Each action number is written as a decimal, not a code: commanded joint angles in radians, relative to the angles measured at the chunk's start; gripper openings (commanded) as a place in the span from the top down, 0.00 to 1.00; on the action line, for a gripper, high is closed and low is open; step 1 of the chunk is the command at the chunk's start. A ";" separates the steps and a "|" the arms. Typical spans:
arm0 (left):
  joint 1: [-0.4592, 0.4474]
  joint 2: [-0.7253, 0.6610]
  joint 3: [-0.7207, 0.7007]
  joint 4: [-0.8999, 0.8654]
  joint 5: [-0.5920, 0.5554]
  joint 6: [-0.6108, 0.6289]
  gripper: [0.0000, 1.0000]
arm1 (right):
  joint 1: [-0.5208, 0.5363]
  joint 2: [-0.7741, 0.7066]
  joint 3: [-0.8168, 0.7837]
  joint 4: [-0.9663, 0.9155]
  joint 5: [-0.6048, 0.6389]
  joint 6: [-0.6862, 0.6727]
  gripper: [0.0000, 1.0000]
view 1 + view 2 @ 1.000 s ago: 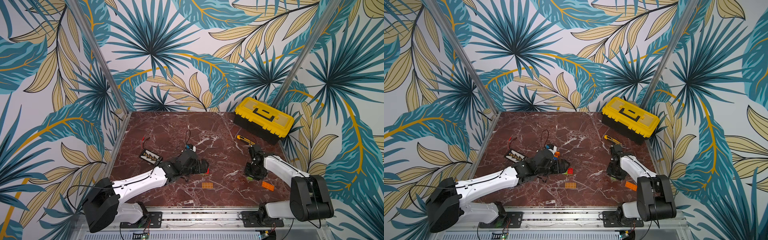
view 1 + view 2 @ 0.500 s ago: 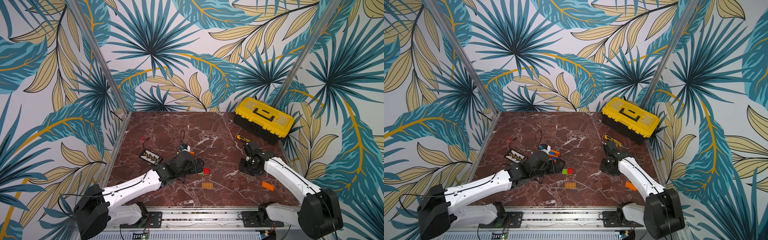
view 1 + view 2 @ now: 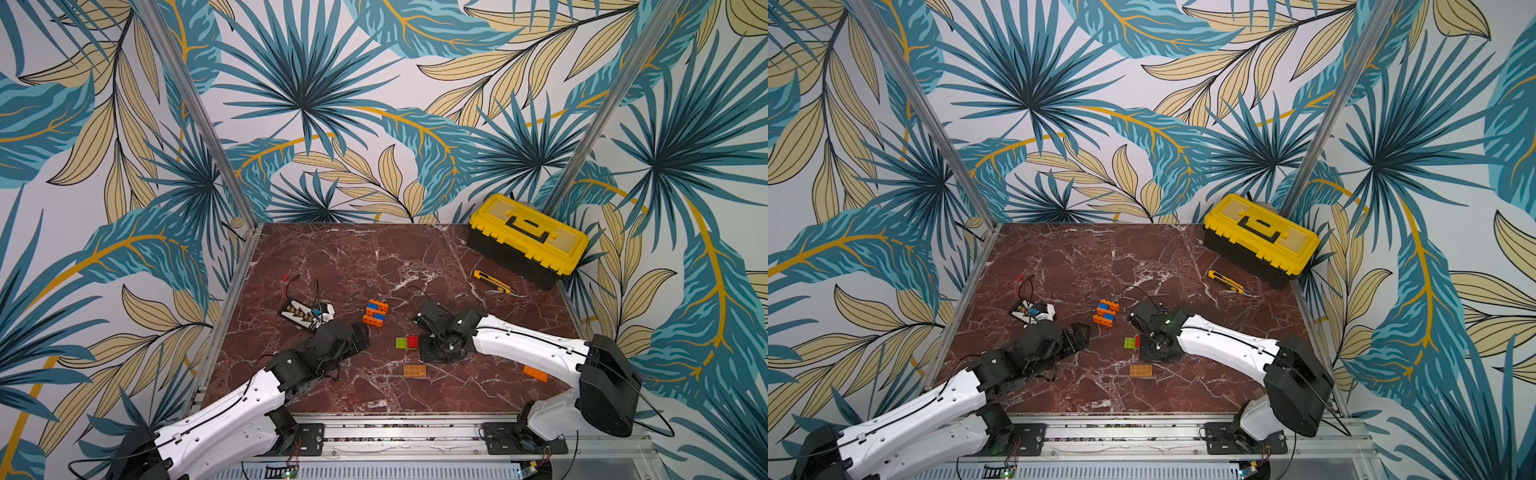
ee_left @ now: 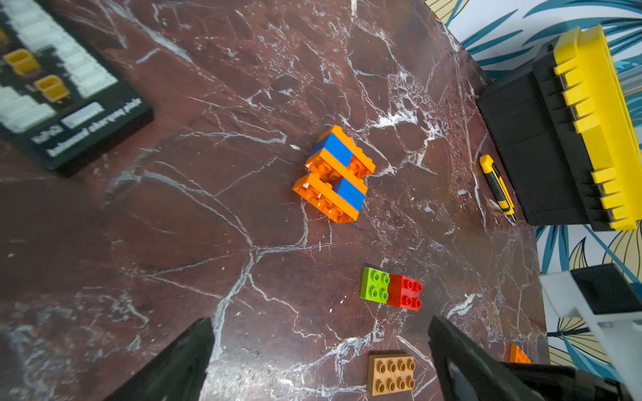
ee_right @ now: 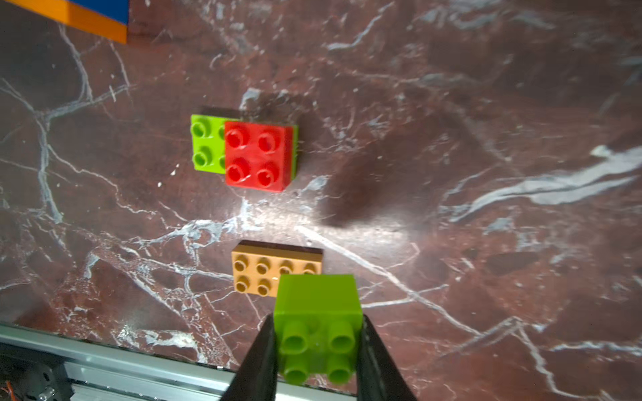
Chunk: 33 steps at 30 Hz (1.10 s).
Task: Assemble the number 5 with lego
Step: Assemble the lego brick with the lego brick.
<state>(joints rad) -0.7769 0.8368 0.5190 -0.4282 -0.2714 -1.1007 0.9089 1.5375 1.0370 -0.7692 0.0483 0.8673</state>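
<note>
The orange-and-blue lego figure [image 3: 376, 312] lying mid-table already reads roughly as a 5, near the left gripper [image 4: 319, 326], whose jaws gape empty; the right gripper [image 5: 318, 326] is clamped on a lime-green square brick [image 5: 318, 302] near the green-and-red pair [image 5: 243, 152]. I judge this a placing step, needing studs squared before pressing. Leaf-patterned walls [image 3: 311, 104] enclose the glossy red-brown marble table [image 3: 353, 257]; a yellow toolbox [image 3: 528, 241] and a utility knife [image 3: 492, 281] sit far right.

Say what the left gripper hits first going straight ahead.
Probably the orange-blue stack, ahead of the open left gripper; if angled down, it might touch the table first.
</note>
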 commanded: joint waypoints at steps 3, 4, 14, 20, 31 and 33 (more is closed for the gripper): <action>0.010 -0.057 -0.047 -0.097 -0.052 -0.073 0.00 | 0.089 0.087 0.065 0.033 0.039 0.084 0.75; 0.010 -0.064 -0.049 -0.104 -0.054 -0.078 0.00 | 0.099 0.100 0.072 0.026 0.048 0.093 0.75; 0.010 -0.103 -0.063 -0.127 -0.050 -0.099 0.00 | 0.156 0.196 0.117 -0.031 0.109 0.118 0.75; 0.011 -0.110 -0.060 -0.144 -0.056 -0.103 0.00 | 0.157 0.242 0.119 -0.022 0.074 0.097 0.76; 0.011 -0.111 -0.059 -0.149 -0.061 -0.104 0.00 | 0.166 0.283 0.117 -0.077 0.049 0.110 0.77; 0.011 -0.113 -0.056 -0.160 -0.062 -0.100 0.00 | 0.182 0.263 0.103 -0.090 0.079 0.126 0.78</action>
<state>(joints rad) -0.7704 0.7341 0.4839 -0.5667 -0.3153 -1.2015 1.0695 1.7794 1.1633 -0.7872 0.1116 0.9699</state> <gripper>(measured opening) 0.997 0.339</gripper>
